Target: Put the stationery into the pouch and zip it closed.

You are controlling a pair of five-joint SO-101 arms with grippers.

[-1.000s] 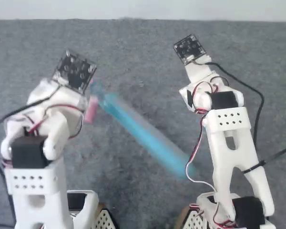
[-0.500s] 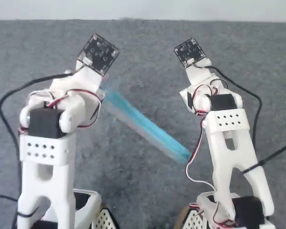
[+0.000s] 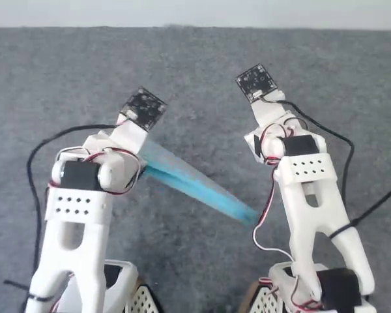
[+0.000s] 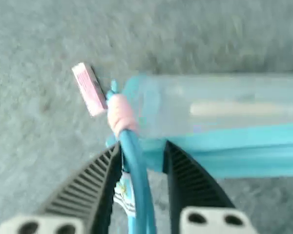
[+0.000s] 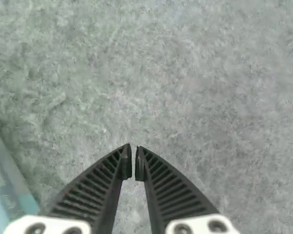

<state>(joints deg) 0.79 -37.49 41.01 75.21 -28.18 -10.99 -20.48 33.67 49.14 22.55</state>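
- The left claw (image 4: 142, 146) is partly spread. A teal cord (image 4: 136, 170) runs up between its fingers and lies against one of them, with a gap to the other.
- The cord leads through a pink bead (image 4: 119, 114) to the end of the pouch (image 4: 224, 112), just beyond the fingertips.
- The pouch is a long, translucent blue case with a teal edge. A pale pen-like stick (image 4: 239, 108) shows through its wall.
- A small pink block (image 4: 89, 89) lies on the grey, felt-like surface (image 4: 34, 126), just beside the bead and outside the pouch.
- From above, the pouch (image 3: 195, 182) slants between the two arms, not yet flat on the surface, one end under the left arm (image 3: 85, 176).
- The right claw (image 5: 133, 158) is pressed together on nothing, above bare surface (image 5: 185, 73), with the pouch's edge (image 5: 5, 185) off to one side.
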